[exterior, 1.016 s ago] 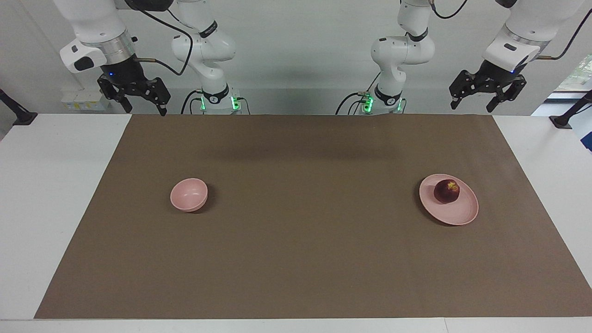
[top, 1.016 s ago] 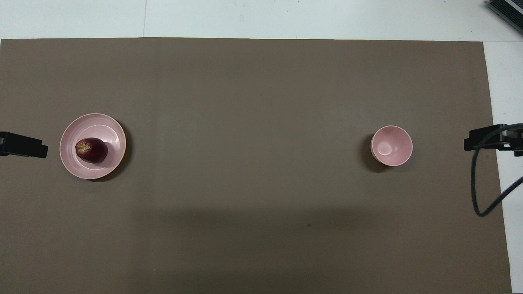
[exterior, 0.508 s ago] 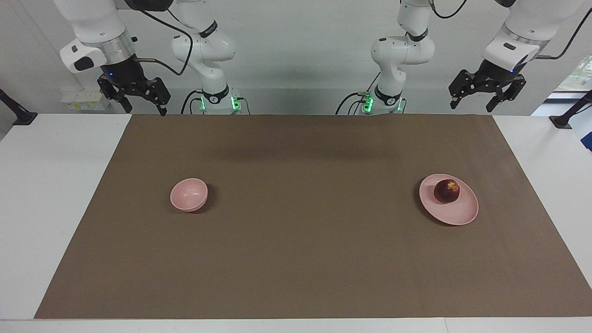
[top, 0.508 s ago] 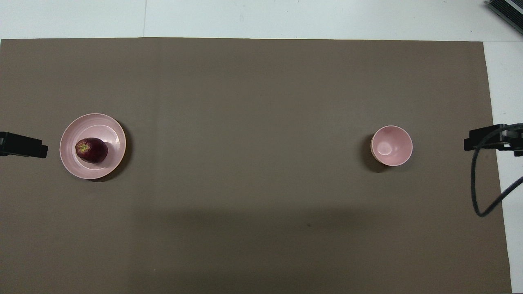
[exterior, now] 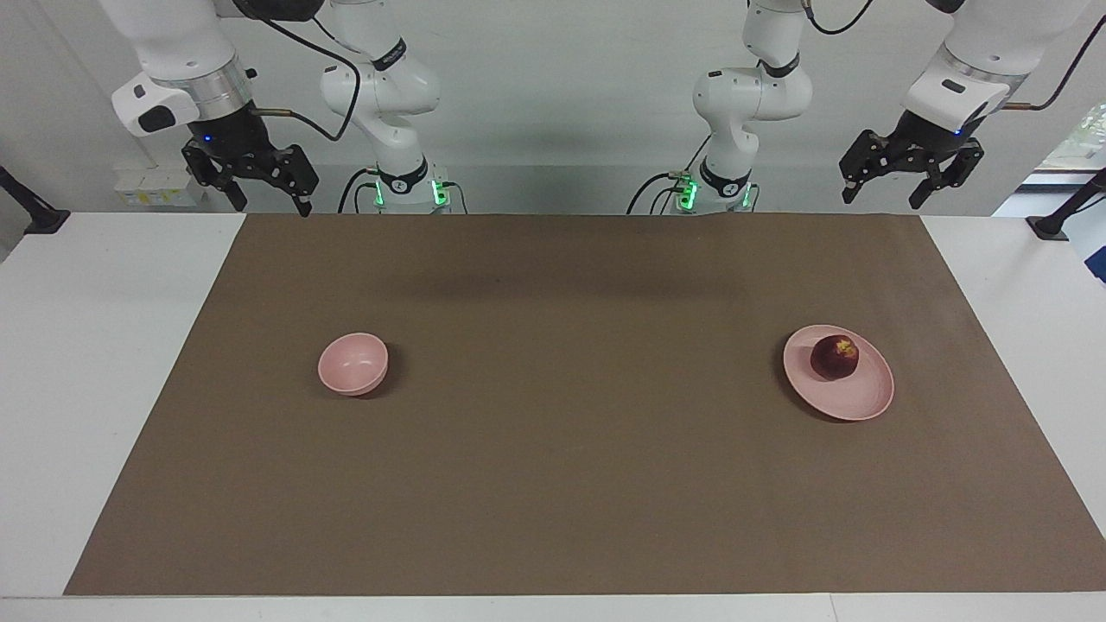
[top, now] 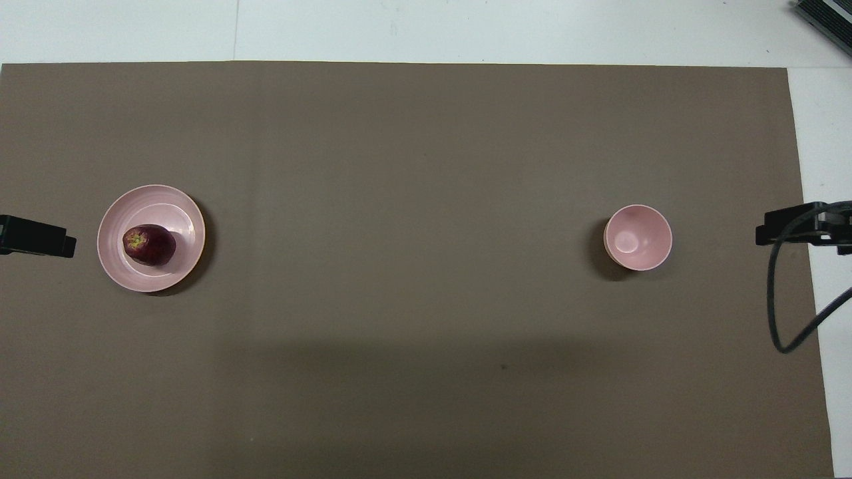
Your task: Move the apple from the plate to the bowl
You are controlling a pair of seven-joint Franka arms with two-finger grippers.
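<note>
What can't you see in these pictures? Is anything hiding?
- Underside of the apple: hidden in both views where it sits on the plate.
- Left gripper and right gripper: in the overhead view only dark tips show at the picture's edges.
- Outside of the bowl: in the overhead view its own rim mostly hides it.

Even, bright diffuse light; soft shadows beside bowl (exterior: pixel 352 364) and plate (exterior: pixel 851 399); broad dim band across brown mat (top: pixel 426 199); frames sharp, no glare
</note>
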